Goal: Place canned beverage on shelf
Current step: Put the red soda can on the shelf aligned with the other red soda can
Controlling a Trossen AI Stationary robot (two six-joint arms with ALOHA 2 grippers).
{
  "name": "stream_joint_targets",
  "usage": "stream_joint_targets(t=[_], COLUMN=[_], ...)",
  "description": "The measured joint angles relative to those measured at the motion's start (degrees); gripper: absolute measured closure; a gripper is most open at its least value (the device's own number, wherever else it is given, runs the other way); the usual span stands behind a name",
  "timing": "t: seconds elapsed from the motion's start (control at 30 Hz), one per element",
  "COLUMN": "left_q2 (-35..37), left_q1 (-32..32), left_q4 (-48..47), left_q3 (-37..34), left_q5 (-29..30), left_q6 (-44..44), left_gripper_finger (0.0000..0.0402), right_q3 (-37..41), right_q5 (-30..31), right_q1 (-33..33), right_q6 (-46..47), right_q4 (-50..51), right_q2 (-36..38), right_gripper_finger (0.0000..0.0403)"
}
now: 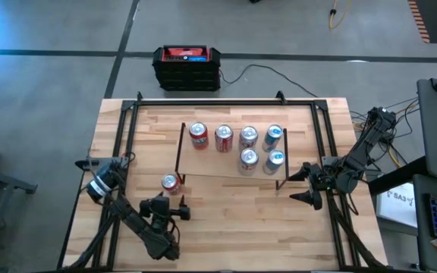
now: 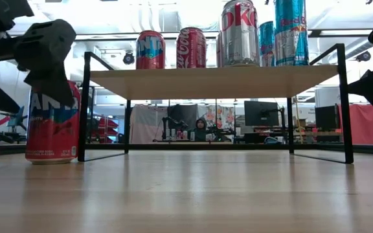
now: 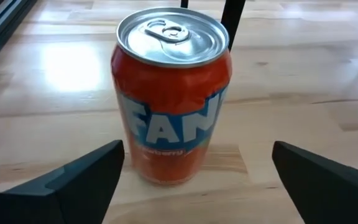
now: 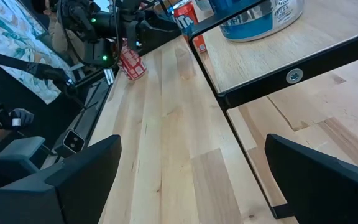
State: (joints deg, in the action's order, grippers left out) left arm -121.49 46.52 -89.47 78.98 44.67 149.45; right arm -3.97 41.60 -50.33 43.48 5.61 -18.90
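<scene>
The Fanta can (image 3: 171,93) stands upright on the table just left of the shelf (image 1: 230,168), which already holds 6 cans. The left gripper (image 1: 179,208), jaws released and spread, sits just near of it; the right gripper (image 1: 303,186) waits open by the shelf's right end. To grasp well, I'd centre the can between the fingers, then close squarely on its middle.

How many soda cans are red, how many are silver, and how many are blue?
Red cans: 4, two on the shelf at and, two on the table
Silver cans: 2, and
Blue cans: 2, and
Total: 8 cans
</scene>
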Motion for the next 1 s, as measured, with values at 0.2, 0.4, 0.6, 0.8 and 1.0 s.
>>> stream_joint_targets(t=[0.2,0.4,0.6,0.8,1.0], left_q2=[0.0,0.0,0.0,0.0,0.0], left_q1=[-1.5,-3.3,-4.6,-4.6,-4.6], left_q4=[0.4,0.3,0.1,0.0,-0.5], left_q3=[0.0,0.0,-0.8,-0.8,-1.0], left_q5=[0.5,0.2,0.0,-1.1,-3.5], left_q6=[0.0,0.0,0.0,0.0,0.2], left_gripper_finger=[0.0015,0.0013,0.0011,0.0011,0.0011], right_q3=[0.0,0.0,0.0,0.0,0.0], right_q5=[0.0,0.0,0.0,0.0,0.0], right_q1=[0.0,0.0,0.0,0.0,0.0], right_q6=[0.0,0.0,0.0,0.0,0.0], right_q4=[0.0,0.0,0.0,0.0,0.0], right_q2=[0.0,0.0,0.0,0.0,0.0], right_gripper_finger=[0.0019,0.0019,0.0019,0.0019,0.0019])
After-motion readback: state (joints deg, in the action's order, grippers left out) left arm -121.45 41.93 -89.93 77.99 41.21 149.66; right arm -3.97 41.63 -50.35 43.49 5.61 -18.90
